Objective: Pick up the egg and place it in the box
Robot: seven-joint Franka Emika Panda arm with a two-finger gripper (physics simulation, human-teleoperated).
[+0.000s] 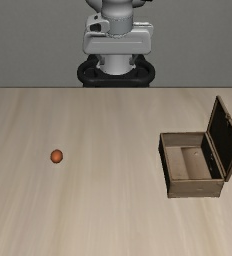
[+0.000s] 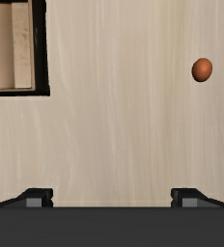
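Observation:
A small brown egg (image 1: 56, 156) lies on the light wooden table toward the exterior view's left. An open brown box (image 1: 196, 165) with its lid raised stands on the exterior view's right, its inside bare. In the wrist view the egg (image 2: 202, 69) and a corner of the box (image 2: 15, 48) lie well ahead of my gripper (image 2: 112, 196), on opposite sides. My fingertips (image 2: 35, 197) stand wide apart with nothing between them, high above the table.
The robot's base (image 1: 115, 70) stands at the table's far edge. The wooden tabletop (image 1: 108, 190) stretches bare between egg and box. The box's upright lid (image 1: 224, 135) rises on its far right side.

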